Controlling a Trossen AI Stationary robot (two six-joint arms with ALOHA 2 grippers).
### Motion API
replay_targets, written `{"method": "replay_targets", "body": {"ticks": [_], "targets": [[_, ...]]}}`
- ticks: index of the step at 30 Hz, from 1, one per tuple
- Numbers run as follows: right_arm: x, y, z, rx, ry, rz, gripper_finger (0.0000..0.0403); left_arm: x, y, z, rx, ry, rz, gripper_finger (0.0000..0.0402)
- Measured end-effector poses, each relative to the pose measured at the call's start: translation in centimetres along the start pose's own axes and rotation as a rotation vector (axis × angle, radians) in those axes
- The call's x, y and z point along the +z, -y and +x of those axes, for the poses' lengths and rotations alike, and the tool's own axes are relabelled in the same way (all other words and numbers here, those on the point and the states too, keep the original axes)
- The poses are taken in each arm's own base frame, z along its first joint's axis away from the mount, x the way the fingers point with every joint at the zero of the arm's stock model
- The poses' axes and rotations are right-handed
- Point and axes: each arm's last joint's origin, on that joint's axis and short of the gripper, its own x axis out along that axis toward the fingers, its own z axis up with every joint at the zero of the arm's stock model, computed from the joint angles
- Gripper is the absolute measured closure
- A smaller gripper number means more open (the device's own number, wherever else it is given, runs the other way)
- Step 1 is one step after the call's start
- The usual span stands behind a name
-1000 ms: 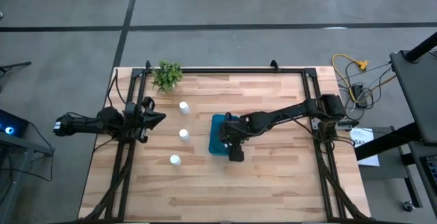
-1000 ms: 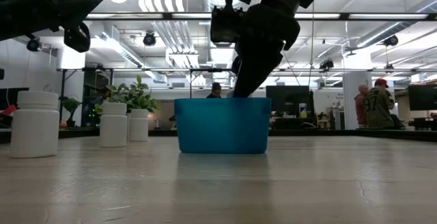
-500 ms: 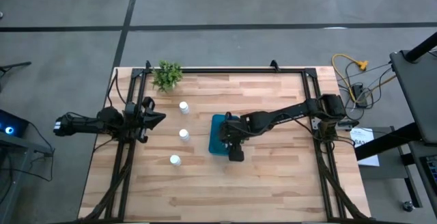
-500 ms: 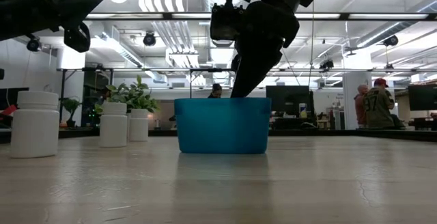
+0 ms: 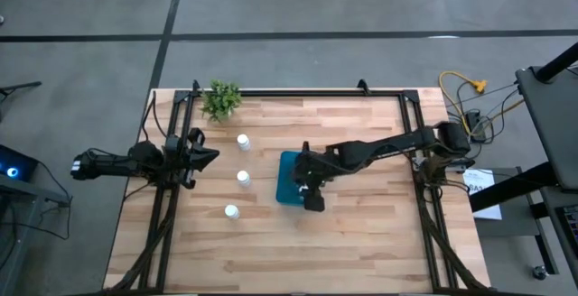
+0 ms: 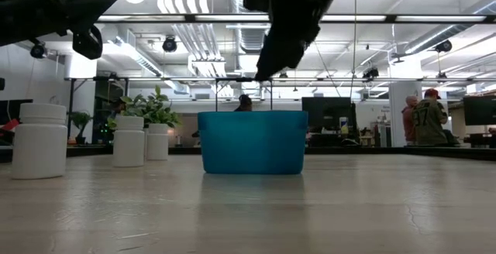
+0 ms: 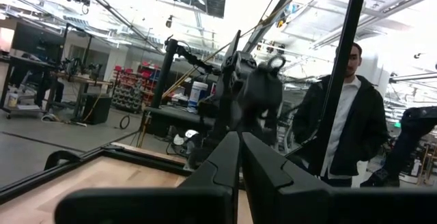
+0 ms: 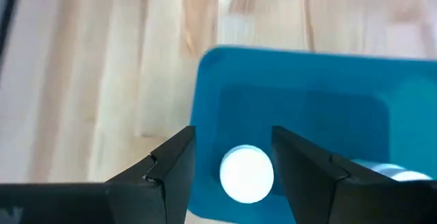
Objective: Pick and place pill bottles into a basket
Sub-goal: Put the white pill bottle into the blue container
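The teal basket (image 5: 287, 180) stands mid-table and shows in the low view (image 6: 252, 142). My right gripper (image 8: 232, 142) hangs open above it (image 5: 307, 184), its fingers well above a white bottle (image 8: 247, 174) that stands on the basket's floor. A second bottle (image 8: 395, 174) shows at the edge of the right wrist view, inside the basket. Three more bottles (image 5: 243, 141) (image 5: 243, 178) (image 5: 232, 211) stand upright on the table, left of the basket. My left gripper (image 5: 209, 156) is shut and empty at the table's left edge.
A small green plant (image 5: 221, 99) stands at the far left corner. Black frame rails (image 5: 298, 92) run along the table's far and side edges. People stand in the room beyond the table (image 6: 422, 118). Bare wood lies on the basket's near and right sides.
My right gripper has gone up from inside the basket and now hangs clear above its rim. The basket and the three bottles on the table have kept their places.
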Motion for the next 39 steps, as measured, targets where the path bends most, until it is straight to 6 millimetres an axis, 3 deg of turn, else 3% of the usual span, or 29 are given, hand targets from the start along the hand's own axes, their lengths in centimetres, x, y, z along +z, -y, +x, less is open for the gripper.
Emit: {"method": "replay_targets", "body": {"ticks": [6, 13, 22, 26, 30, 39], "targets": [[1.6, -0.1, -3.7, 0.025, 0.178, 0.037, 0.0237, 0.0, 0.0, 0.0, 0.000, -0.001, 0.000, 0.0402], [3.8, 0.6, -9.2, 0.074, 0.545, 0.078, 0.0305, 0.0, 0.0, 0.0, 0.000, -0.001, 0.000, 0.0402], [3.8, 1.6, -14.6, 0.109, 0.913, 0.082, 0.0376, 0.0, 0.0, 0.0, -0.001, 0.004, 0.000, 0.0402], [2.3, 1.9, -16.3, 0.163, 1.135, 0.088, 0.0391, 0.0, 0.0, 0.0, 0.000, 0.003, 0.000, 0.0402], [-0.4, 2.4, -17.7, 0.233, 1.339, 0.112, 0.0394, 0.0, 0.0, 0.0, 0.000, 0.002, 0.000, 0.0402], [-6.8, 3.0, -20.9, 0.229, 1.506, 0.117, 0.0394, 0.0, 0.0, 0.0, 0.000, 0.003, -0.003, 0.0402]]}}
